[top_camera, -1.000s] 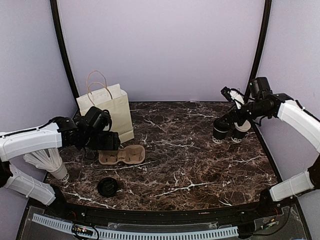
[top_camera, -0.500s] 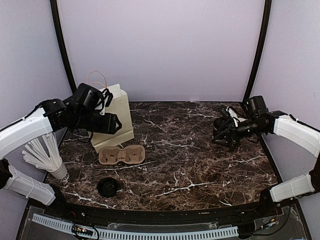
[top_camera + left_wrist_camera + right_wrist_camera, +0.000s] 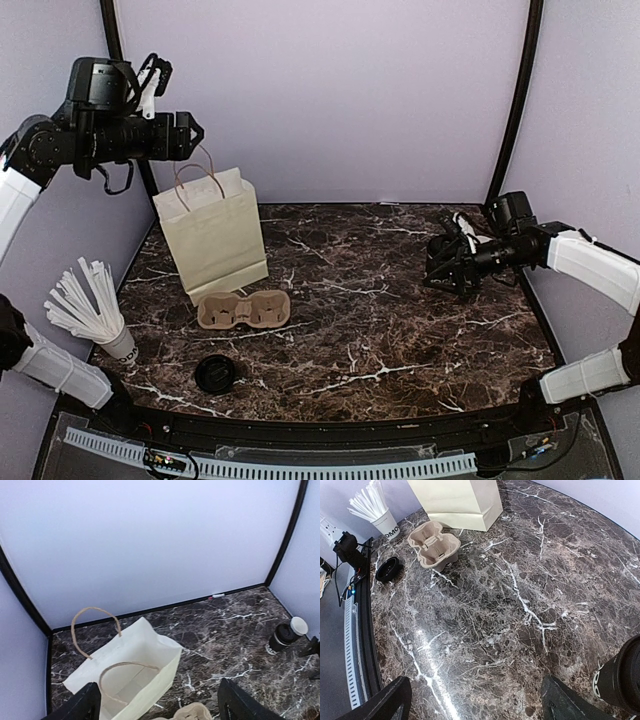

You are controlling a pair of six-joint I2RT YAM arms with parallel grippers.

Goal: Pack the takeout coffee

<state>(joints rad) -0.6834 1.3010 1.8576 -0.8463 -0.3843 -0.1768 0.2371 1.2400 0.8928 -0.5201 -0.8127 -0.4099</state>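
Your left tool (image 3: 188,133) hangs spread and empty, high above the paper bag (image 3: 215,240). Your right tool (image 3: 475,695) is spread too, low over the surface (image 3: 380,320). The lidded coffee (image 3: 280,639) stands just beside it, ungripped, on the right side.

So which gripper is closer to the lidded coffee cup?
Right. The right gripper is right by the lidded coffee cup; the left gripper hangs high over the paper bag, on the opposite side.
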